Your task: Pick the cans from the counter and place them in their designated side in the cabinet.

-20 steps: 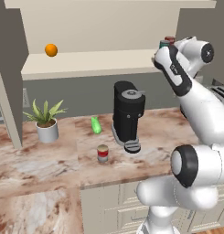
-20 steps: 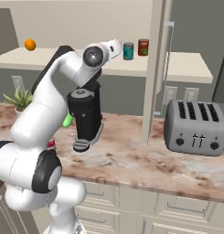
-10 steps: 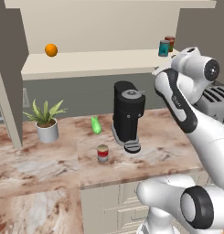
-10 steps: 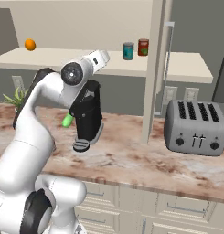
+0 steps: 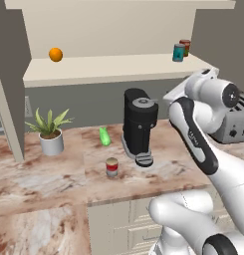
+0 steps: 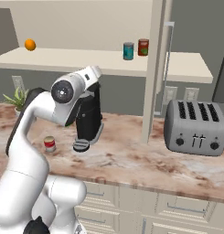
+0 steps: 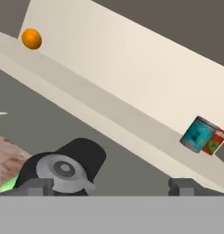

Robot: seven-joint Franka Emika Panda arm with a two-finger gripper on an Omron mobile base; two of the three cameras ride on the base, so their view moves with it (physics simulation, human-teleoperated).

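Cream cabinet (image 5: 118, 69) holds the teal can (image 5: 179, 52), a darker red can (image 5: 185, 47), an orange (image 5: 56, 54); claw (image 7: 111, 186) wide open, empty.

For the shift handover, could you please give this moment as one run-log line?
gripper: open, empty | teal can: on cabinet shelf | red can: on counter

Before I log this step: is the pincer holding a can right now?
Pincer: open, holding nothing; its fingertips stand wide apart, with no can between them.
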